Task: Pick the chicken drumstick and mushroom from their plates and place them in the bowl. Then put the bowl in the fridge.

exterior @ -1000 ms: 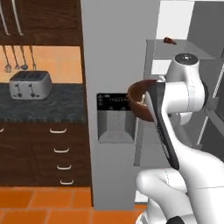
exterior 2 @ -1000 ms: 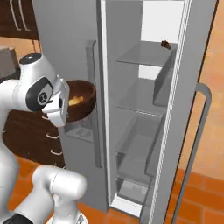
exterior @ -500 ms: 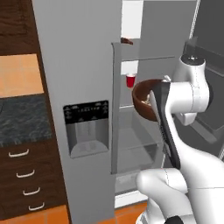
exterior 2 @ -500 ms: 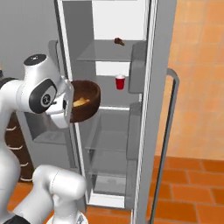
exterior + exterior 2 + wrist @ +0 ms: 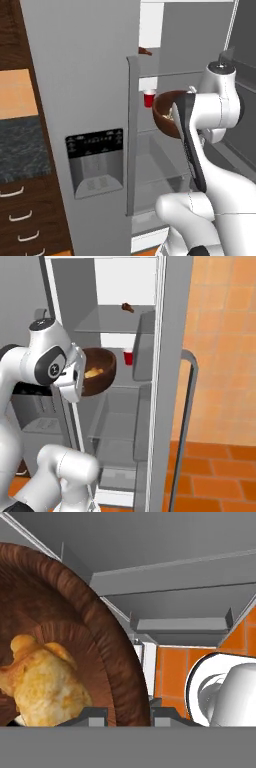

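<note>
The dark brown bowl hangs in the air just in front of the open fridge, level with its middle shelf. My gripper is shut on the bowl's rim, one finger inside and one outside. The golden-brown chicken drumstick lies in the bowl. I cannot make out the mushroom; it may be hidden under the drumstick. The plates are out of view.
The fridge's left door, with its dark dispenser panel and long handle, is shut. The right door stands open. On the shelves are a red cup and a small brown item. A dark counter lies at left.
Both base views have shifted: the base has moved, so the open fridge compartment now sits nearer and more central. The bowl stays in my gripper at about the same height.
</note>
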